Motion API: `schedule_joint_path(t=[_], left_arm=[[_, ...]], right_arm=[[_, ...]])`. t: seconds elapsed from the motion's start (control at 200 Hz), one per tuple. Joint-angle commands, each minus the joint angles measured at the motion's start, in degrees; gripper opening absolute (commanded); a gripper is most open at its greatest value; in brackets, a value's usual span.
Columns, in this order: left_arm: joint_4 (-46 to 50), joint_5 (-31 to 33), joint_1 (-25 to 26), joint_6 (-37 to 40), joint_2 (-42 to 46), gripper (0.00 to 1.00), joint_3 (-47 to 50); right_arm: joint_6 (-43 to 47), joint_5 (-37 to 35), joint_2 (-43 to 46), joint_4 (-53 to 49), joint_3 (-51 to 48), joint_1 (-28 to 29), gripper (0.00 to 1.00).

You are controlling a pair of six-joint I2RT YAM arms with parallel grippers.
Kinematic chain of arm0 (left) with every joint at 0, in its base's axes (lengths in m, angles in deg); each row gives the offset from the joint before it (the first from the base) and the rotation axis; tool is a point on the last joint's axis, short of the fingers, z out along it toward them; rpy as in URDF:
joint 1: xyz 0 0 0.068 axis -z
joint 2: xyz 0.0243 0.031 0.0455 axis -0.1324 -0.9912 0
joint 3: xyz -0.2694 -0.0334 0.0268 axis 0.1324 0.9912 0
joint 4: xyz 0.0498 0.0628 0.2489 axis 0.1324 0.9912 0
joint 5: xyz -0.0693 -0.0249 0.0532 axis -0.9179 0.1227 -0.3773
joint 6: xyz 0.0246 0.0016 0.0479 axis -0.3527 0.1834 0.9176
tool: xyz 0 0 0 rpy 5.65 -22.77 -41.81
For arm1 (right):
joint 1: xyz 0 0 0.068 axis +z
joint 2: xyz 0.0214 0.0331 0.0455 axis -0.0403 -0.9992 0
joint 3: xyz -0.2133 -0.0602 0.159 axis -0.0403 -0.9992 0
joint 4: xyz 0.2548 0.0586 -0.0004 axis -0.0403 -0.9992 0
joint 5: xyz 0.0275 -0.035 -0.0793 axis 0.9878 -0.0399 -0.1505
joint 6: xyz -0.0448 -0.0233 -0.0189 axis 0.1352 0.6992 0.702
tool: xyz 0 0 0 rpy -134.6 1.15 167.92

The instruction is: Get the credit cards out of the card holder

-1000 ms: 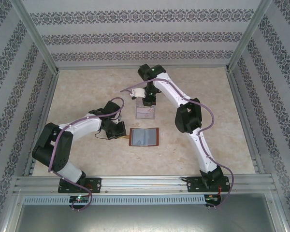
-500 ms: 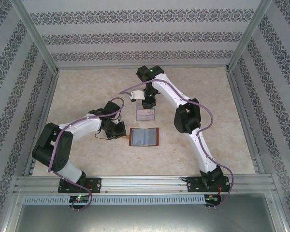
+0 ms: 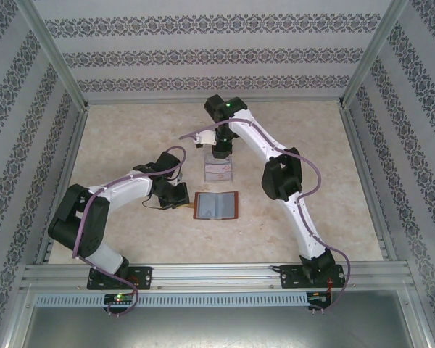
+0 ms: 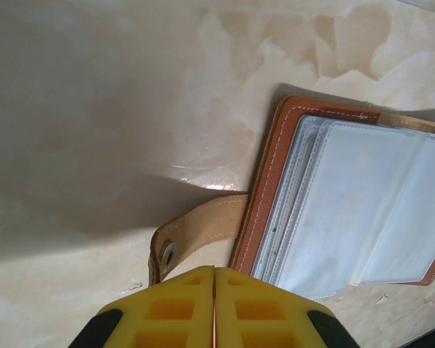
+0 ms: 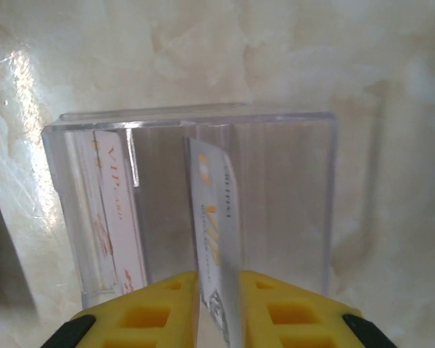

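Card (image 5: 216, 217) in tray (image 5: 290, 188), wallet (image 3: 216, 205) open.
Top: the wallet lies flat mid-table (image 3: 130, 138), the tray just behind it, with bare room on every side. Left wrist: left gripper (image 4: 214, 279) pressed together, tips just by the strap (image 4: 199, 230); soft leather, sleeves look empty. Right wrist: right gripper (image 5: 217, 279) slightly apart around the upright card; gripping or loose, I cannot tell. The card is probably thin, stiff and slick, so pinch its top edge; the tray walls are close.
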Motion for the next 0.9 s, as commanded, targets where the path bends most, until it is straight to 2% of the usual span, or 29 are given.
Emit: schedule_joint_path(t=[0.0, 0.3, 0.899], left_arm=[[0.2, -1.0, -0.5, -0.4, -0.4, 0.09, -0.2], [-0.4, -1.5, -0.6, -0.6, -0.5, 0.09, 0.0], [-0.7, -1.5, -0.5, -0.8, -0.5, 0.09, 0.5]], right_arm=[[-1.0, -1.6, 4.5, 1.8, -0.9, 0.1, 0.22], [-1.4, -3.7, 5.2, 6.1, -5.0, 0.2, 0.24], [-2.6, -2.1, 3.9, 9.2, -9.7, 0.5, 0.26]])
